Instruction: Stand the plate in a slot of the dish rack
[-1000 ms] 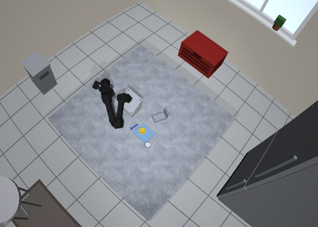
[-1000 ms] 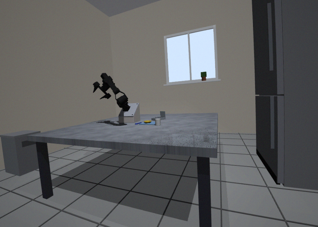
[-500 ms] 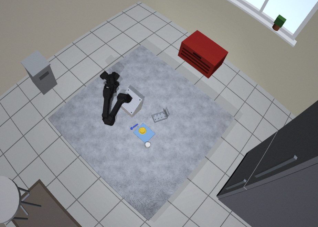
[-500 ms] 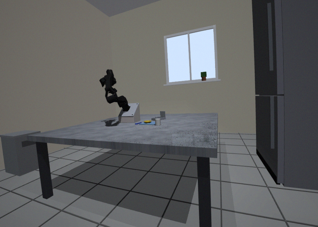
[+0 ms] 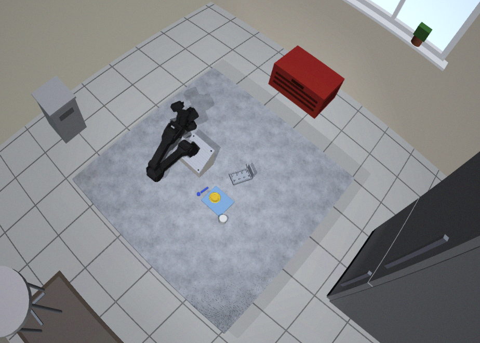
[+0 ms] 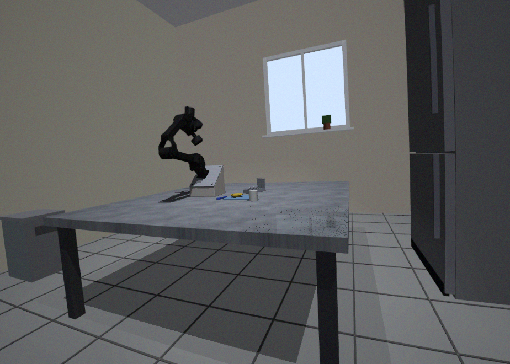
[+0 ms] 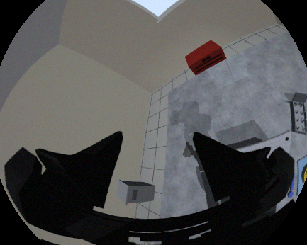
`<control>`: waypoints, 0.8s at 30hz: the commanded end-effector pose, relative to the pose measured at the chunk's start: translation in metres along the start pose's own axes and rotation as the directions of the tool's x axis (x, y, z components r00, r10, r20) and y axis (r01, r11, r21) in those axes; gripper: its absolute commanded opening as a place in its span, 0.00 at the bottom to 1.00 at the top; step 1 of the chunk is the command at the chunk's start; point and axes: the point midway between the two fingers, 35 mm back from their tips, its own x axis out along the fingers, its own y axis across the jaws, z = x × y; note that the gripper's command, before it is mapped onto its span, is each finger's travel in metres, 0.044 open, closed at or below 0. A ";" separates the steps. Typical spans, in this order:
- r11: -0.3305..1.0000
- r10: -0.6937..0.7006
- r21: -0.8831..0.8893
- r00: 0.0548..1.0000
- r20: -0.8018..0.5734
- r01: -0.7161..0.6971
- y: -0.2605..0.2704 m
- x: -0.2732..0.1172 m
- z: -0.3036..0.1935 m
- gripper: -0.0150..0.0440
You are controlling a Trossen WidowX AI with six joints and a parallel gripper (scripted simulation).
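The black six-joint arm [image 5: 170, 145] is folding up high over its sloped white base block [image 5: 201, 153], elbow jutting out away from the block and the wrist doubling back above it. Its black parallel-jaw gripper [image 7: 157, 148] is standing wide open with nothing between the two dark pointed fingers; through the gap the wrist view is taking in tiled floor, a beige wall and a small grey box [image 7: 136, 191] on the floor.

Down on the mottled grey table top [image 5: 271, 168], the small round yellow plate [image 5: 214, 197] is lying flat on a light blue square mat [image 5: 223, 205], a short way out in front of the base block and well apart from the gripper. A short blue stick with a round end [image 5: 202, 190] is lying just beside the mat's edge nearest the base block, and a small white cylindrical cup [image 5: 223, 218] is sitting just off the mat's far corner from the block.

The little grey wire dish rack [image 5: 242, 174] with its upright end panel is resting on the table to the window side of the base block, near the plate but not touching the mat, and its slots are holding nothing that can be made out.

From the exterior view, the plate [image 6: 236, 194] is showing as a thin yellow sliver low on the table, the cup [image 6: 252, 195] just beside it and the rack [image 6: 256, 186] just behind, while the arm [image 6: 177, 145] is arching well above the base block [image 6: 210, 182].
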 end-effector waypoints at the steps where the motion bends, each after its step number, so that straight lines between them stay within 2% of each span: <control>1: 0.997 -0.066 0.045 0.992 0.111 0.062 -0.017 -0.005 0.036 0.93; 11: 0.976 -0.195 0.141 0.952 0.238 0.165 -0.055 -0.019 0.085 0.93; 18: 0.921 -0.348 0.294 0.878 0.329 0.255 -0.104 -0.041 0.124 0.93; 24: 0.838 -0.504 0.418 0.791 0.348 0.350 -0.154 -0.066 0.146 0.93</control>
